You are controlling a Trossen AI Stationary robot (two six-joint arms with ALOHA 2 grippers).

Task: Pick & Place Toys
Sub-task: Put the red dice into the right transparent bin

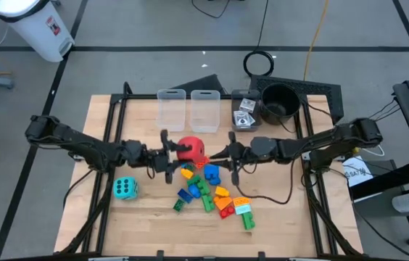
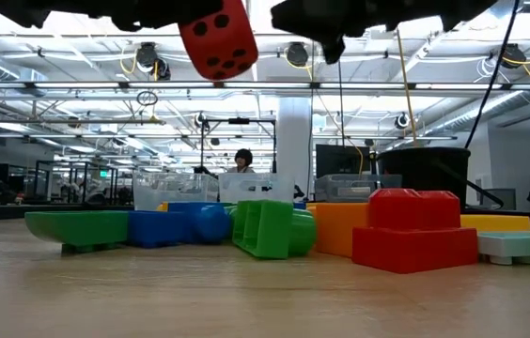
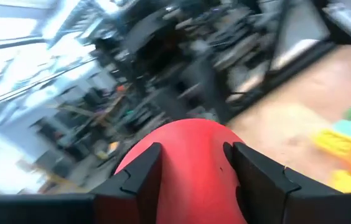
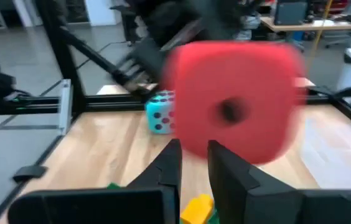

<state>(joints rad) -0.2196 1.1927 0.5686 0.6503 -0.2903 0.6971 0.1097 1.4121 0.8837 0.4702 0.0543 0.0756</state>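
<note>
A red black-dotted die [image 1: 191, 149] hangs in the air over the middle of the table, with my left gripper [image 1: 178, 152] shut on it. In the low view the red die [image 2: 218, 38] is far above the tabletop. My right gripper [image 1: 219, 154] faces it from the table's right, level, shut with only a narrow slit and nothing between its fingers [image 4: 171, 165]; the low view shows a gap between it and the die. A teal die [image 1: 125, 188] and a pile of coloured bricks [image 1: 204, 190] lie on the wood nearer the front edge. My left gripper pinches the red die between its two fingers [image 3: 141, 171], one on each of two opposite faces [image 3: 188, 162]. The fingers reach in level from the table's left. The die is lifted clear of the table and of the bricks below it.
Two clear bins [image 1: 170, 109] [image 1: 206, 109] stand at the far middle, with a round black pot [image 1: 279, 101] and small cards [image 1: 244, 116] at the far right. A black cable [image 1: 277, 196] loops over the wood at the right. There is bare wood to the left of the teal die.
</note>
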